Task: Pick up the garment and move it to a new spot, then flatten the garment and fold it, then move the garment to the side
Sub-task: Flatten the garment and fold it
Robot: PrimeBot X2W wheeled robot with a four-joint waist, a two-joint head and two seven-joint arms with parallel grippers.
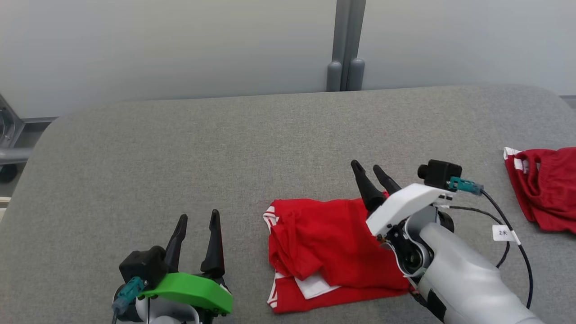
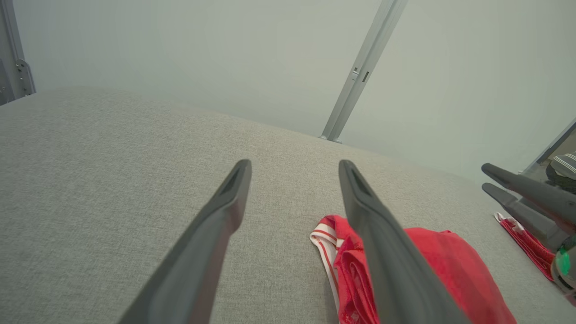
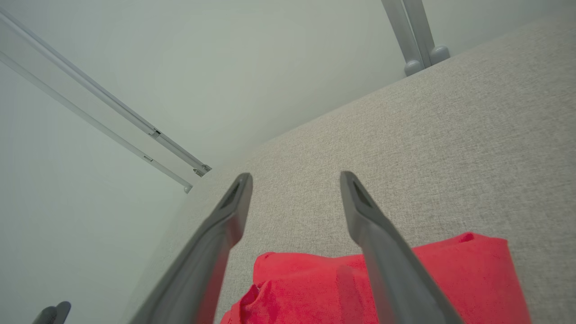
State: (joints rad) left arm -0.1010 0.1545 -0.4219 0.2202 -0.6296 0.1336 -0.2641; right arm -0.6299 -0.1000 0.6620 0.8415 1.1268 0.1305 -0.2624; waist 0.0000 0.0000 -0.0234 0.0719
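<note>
Grey fabric surface (image 1: 180, 148) ran across the scene, with a pale wall (image 1: 135, 45) behind it and a grey post (image 1: 345, 40) at the far edge. The garment (image 1: 324, 238), red with white striped trim, lay crumpled and partly folded on the surface near the front edge, centre-right in the head view. Its striped edge was on the left side and a white patch showed at its near edge. The right gripper (image 1: 366, 165) was over the garment's far right corner, fingers pointing away from the robot and tilted a little left, tips past the far edge of the cloth over bare surface. Its jaws were spread with nothing between them. In the right wrist view the red cloth lay below the fingers and was not pinched. The finger undersides did not touch the cloth. The pale right forearm came in from the lower right, angled up and left, with a white wrist cover on top and a black cable (image 1: 524, 256) with a small tag looping off to the right. The left gripper (image 1: 198, 214) sat at lower left, near the garment's left edge but apart from it, fingers pointing away, jaws spread and empty, green wrist cover below. In the left wrist view the striped edge showed just inside the right finger. A second garment (image 1: 544, 189), darker red, lay at the right edge of the surface, well apart from the first.
</note>
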